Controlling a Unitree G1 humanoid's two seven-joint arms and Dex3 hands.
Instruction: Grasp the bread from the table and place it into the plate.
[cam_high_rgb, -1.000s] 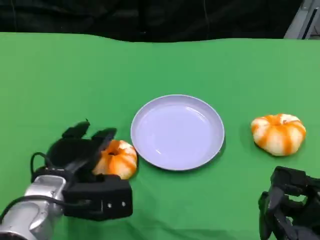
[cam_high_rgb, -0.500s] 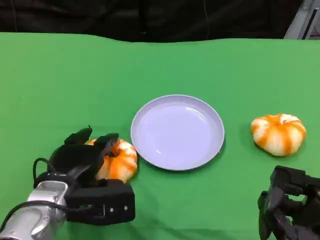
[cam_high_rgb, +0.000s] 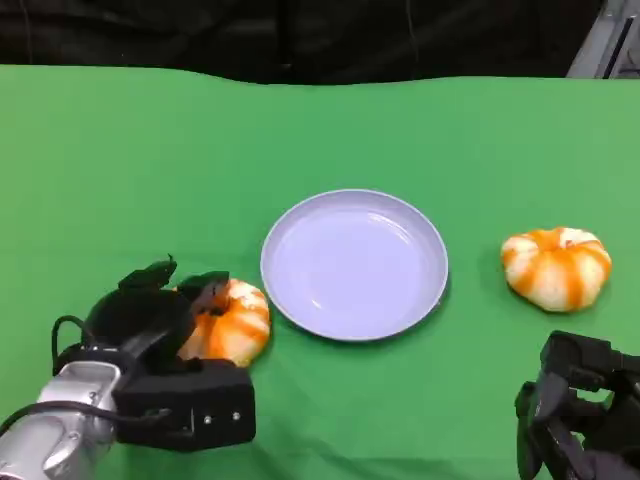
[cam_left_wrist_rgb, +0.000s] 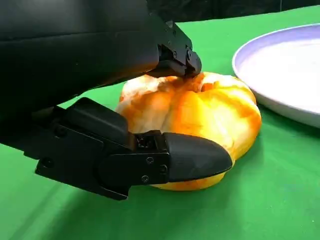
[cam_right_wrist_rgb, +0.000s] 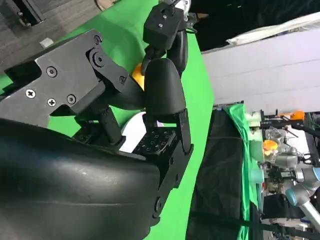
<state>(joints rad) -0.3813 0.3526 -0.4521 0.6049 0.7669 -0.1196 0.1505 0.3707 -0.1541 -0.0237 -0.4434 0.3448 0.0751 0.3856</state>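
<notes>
An orange-and-white striped bread (cam_high_rgb: 238, 320) lies on the green table just left of the pale lilac plate (cam_high_rgb: 355, 265). My left hand (cam_high_rgb: 150, 320) is open around it, fingers over its top and near side. In the left wrist view the bread (cam_left_wrist_rgb: 210, 110) sits between an upper fingertip touching its crown and a lower finger (cam_left_wrist_rgb: 190, 157) against its side, with the plate's rim (cam_left_wrist_rgb: 290, 65) close behind. A second striped bread (cam_high_rgb: 556, 267) lies right of the plate. My right hand (cam_high_rgb: 580, 410) rests at the table's near right, fingers curled in on nothing (cam_right_wrist_rgb: 160, 100).
The green cloth (cam_high_rgb: 150, 150) stretches bare behind the plate up to a dark backdrop at the far edge. The plate holds nothing.
My left hand has sunk lower and begun to close around the left bread, pulling back slightly. The bread has barely shifted. The right hand has not moved.
</notes>
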